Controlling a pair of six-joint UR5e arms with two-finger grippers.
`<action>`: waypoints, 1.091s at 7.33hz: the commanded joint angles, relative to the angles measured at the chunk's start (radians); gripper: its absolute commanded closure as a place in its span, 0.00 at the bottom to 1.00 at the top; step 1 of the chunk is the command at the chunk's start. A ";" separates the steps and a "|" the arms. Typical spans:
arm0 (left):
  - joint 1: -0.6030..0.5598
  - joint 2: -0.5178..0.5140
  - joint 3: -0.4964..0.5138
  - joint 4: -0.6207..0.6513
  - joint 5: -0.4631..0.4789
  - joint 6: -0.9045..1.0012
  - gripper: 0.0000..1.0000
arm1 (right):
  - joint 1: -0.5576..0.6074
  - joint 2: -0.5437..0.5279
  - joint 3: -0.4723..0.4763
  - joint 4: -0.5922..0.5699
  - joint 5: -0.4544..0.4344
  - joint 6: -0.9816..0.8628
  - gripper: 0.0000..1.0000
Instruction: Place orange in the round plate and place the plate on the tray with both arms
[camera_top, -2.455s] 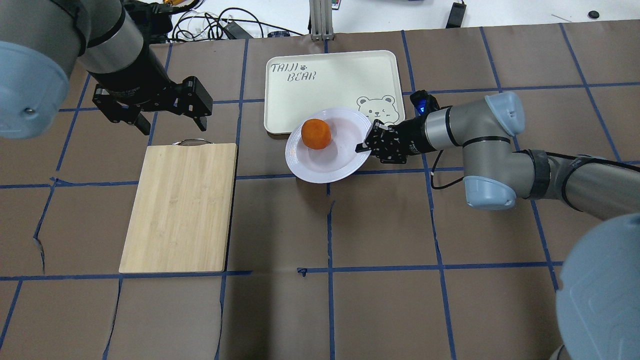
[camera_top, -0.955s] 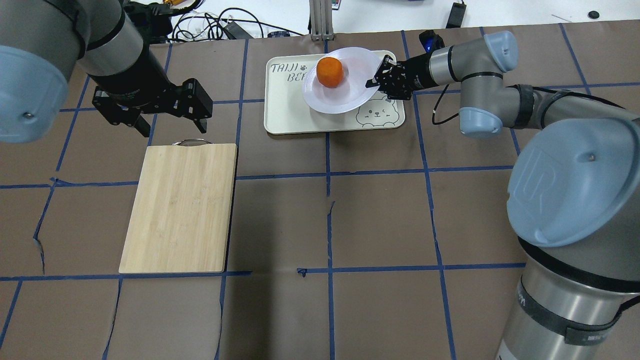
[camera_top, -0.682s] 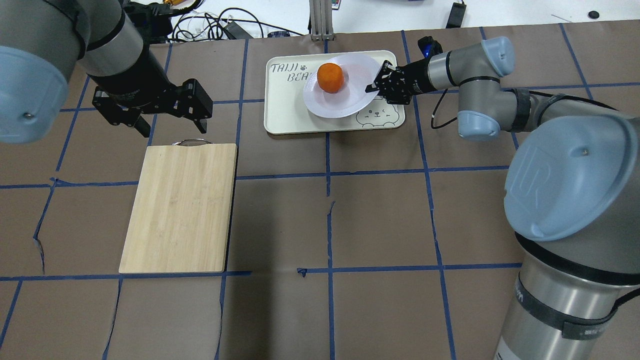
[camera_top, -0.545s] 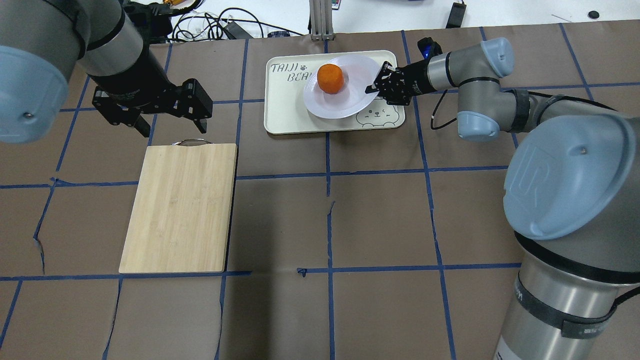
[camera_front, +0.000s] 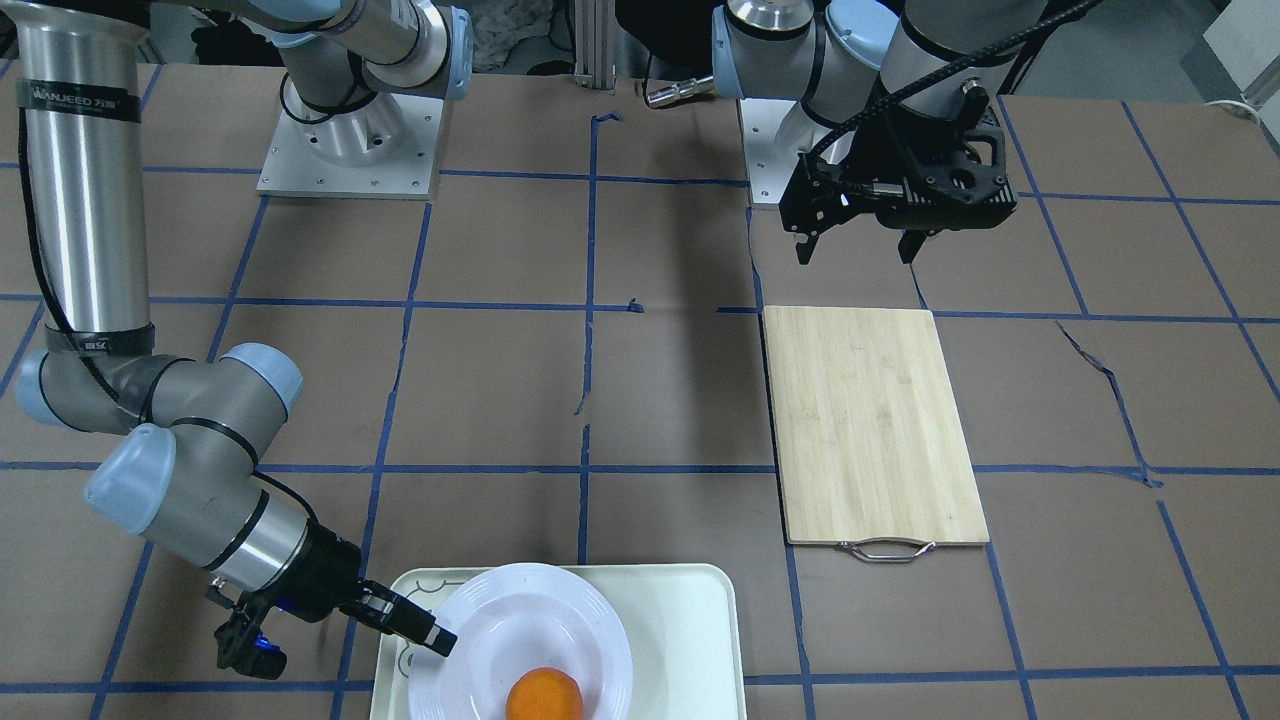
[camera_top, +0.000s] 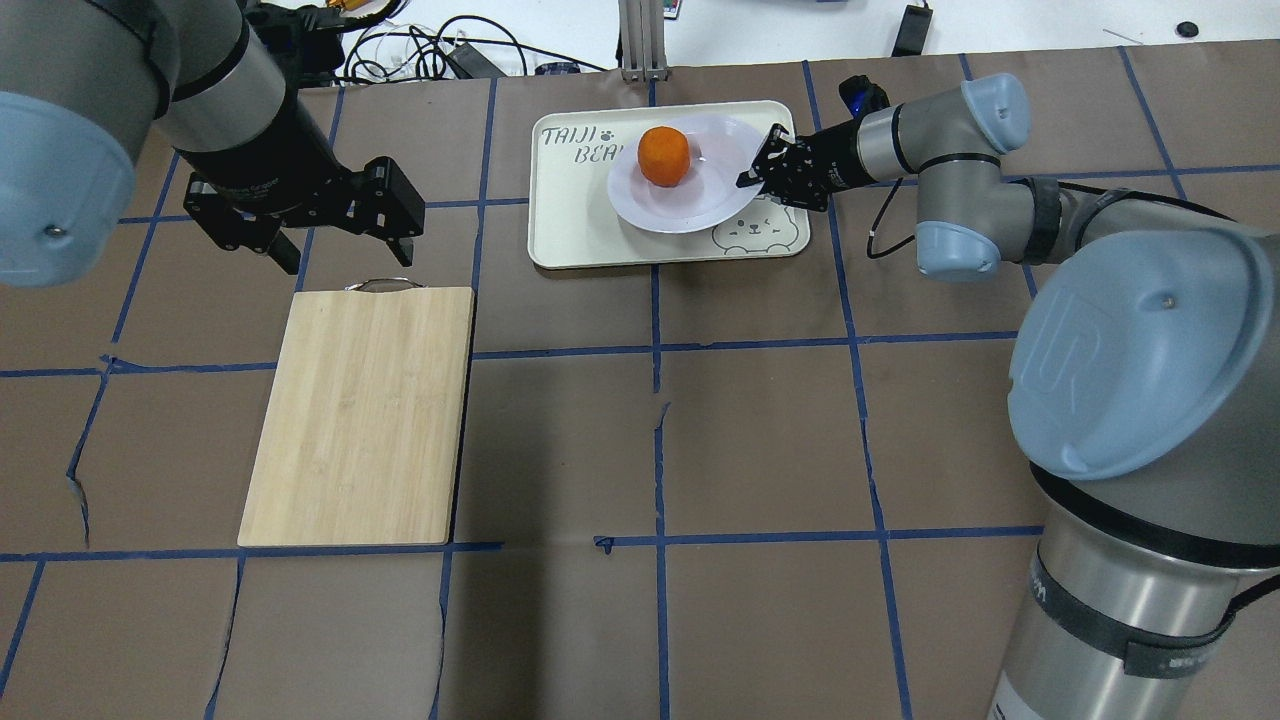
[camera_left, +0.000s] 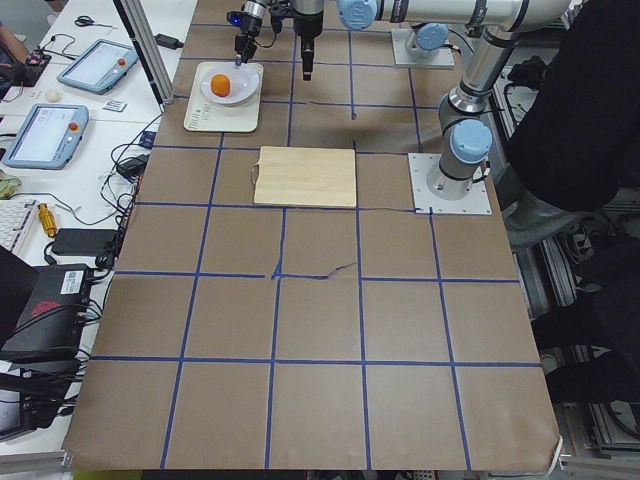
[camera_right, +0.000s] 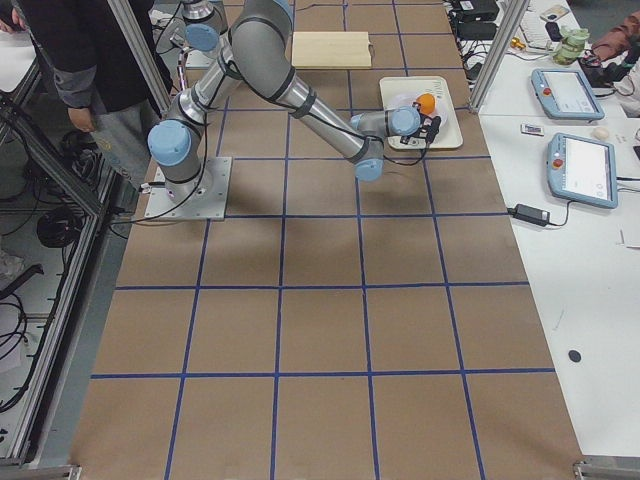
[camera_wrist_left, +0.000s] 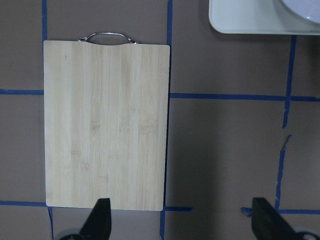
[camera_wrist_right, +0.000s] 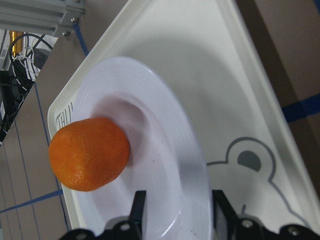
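The orange (camera_top: 664, 155) sits in the white round plate (camera_top: 690, 205), left of the sunken centre in the right wrist view, where it is the orange (camera_wrist_right: 89, 153) on the plate (camera_wrist_right: 175, 145). The plate is over the cream tray (camera_top: 570, 220) near its bear drawing, casting a broad shadow on it. My right gripper (camera_top: 752, 165) is opening at the plate's right rim, one finger (camera_front: 430, 633) lying on top of it. My left gripper (camera_top: 345, 250) hangs open and holds nothing, above the table near the board's metal handle.
A bamboo cutting board (camera_top: 360, 415) lies left of the tray. Cables and a metal post (camera_top: 640, 40) stand beyond the table's far edge. A person (camera_right: 90, 60) stands beside the robot's base. Tablets lie on the side bench (camera_right: 580, 150).
The right arm carried the plate with the orange from the table's middle to over the tray and lowered it there. In the last half second it barely shifted. The left arm stayed still.
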 joint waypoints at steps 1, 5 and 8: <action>0.000 0.000 0.001 0.000 0.000 0.001 0.00 | -0.034 -0.033 0.004 0.003 -0.103 -0.070 0.00; 0.000 0.000 0.001 0.000 0.000 0.001 0.00 | -0.041 -0.285 -0.010 0.428 -0.643 -0.293 0.00; 0.000 0.000 0.002 0.000 0.000 0.001 0.00 | -0.010 -0.567 -0.008 0.858 -0.662 -0.319 0.00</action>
